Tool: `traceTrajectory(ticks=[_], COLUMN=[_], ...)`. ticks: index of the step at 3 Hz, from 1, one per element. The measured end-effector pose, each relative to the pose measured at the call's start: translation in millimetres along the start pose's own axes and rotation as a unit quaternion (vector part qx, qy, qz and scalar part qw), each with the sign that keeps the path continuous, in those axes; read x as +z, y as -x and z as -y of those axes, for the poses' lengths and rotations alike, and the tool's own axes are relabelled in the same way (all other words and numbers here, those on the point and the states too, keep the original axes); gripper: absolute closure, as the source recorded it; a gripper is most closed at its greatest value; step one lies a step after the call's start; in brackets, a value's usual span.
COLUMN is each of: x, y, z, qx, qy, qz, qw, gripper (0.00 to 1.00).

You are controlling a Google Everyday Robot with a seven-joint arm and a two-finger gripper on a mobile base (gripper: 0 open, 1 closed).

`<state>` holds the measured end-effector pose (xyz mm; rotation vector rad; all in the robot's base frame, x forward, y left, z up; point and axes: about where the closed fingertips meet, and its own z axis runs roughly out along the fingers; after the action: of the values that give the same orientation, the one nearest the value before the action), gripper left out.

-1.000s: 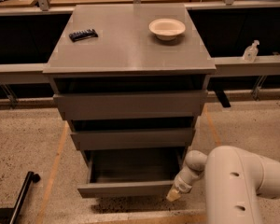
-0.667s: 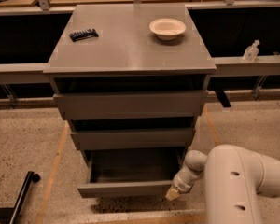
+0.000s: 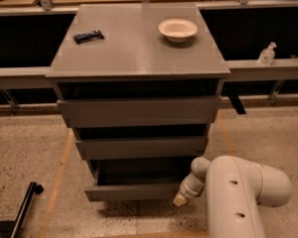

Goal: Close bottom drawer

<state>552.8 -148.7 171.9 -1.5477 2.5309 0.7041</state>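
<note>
bottom drawer (image 3: 134,192) open, jaws at right corner

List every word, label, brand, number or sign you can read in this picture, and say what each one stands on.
No text can be read anywhere.
Bottle on the right ledge: any label is too blurred to read.
Bowl, dark object and bottom drawer: no markings visible.
Gripper, at the bottom drawer's right front corner: no markings visible.

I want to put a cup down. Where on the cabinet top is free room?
Free: the middle of the top, between black item and bowl, and its front strip. Crowded: at the right corner of the bottom drawer, where the gripper sits.
</note>
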Motion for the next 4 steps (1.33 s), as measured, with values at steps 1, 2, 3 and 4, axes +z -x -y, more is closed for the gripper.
traceTrajectory(ticks=[1, 2, 3, 4], x=[-7, -29, -16, -5], y=[24, 39, 34, 39], z=[34, 64, 58, 80], qx=[-0.029, -0.036, -0.033, -0.048], qy=[-0.033, -0.065, -0.066, -0.1], qz=[0.02, 0.033, 0.017, 0.013], qw=[0.9988, 0.9967, 0.9971, 0.9937], gripper=[1.0, 1.0, 1.0, 1.0])
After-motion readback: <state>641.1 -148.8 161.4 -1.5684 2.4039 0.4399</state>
